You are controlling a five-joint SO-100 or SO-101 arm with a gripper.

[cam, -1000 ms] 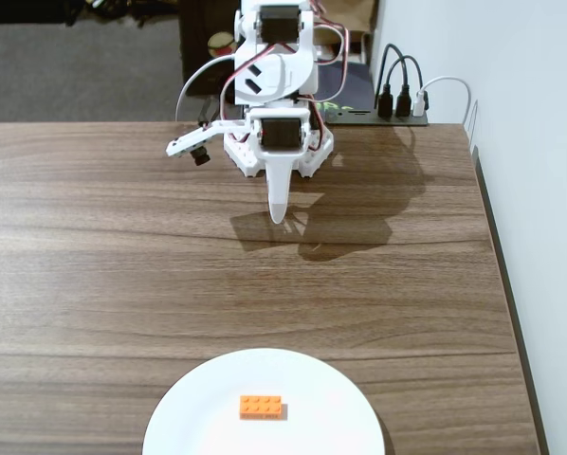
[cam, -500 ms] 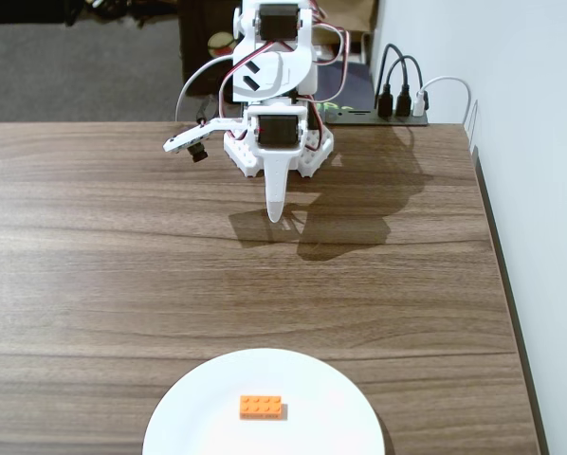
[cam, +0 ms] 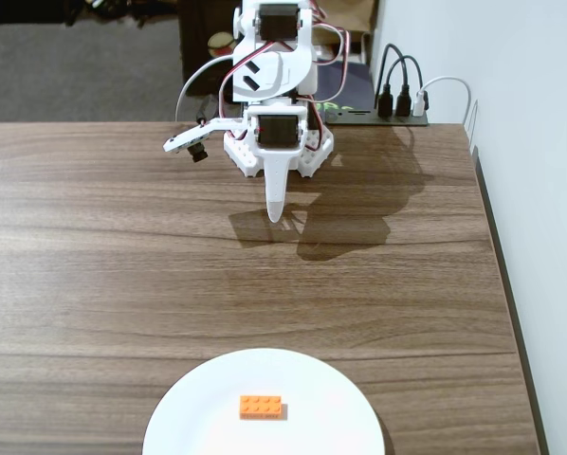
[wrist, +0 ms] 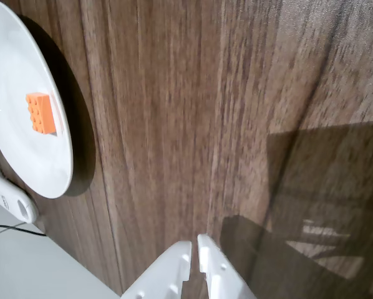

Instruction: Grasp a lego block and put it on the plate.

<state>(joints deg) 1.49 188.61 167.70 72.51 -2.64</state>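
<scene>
A small orange lego block (cam: 261, 407) lies on the white plate (cam: 198, 417) at the table's near edge in the fixed view. The wrist view shows the block (wrist: 40, 113) on the plate (wrist: 18, 68) at its top left. My white gripper (cam: 276, 214) hangs at the far side of the table near the arm's base, well away from the plate. In the wrist view my gripper (wrist: 194, 244) enters from the bottom edge. Its fingers lie almost together with only a thin slit between them. It holds nothing.
The arm's base (cam: 280, 142) stands at the table's far edge. A power strip with plugged cables (cam: 397, 104) sits behind it to the right. The wooden table's right edge (cam: 497, 275) runs beside a white wall. A white object (wrist: 9, 199) lies beyond the plate in the wrist view.
</scene>
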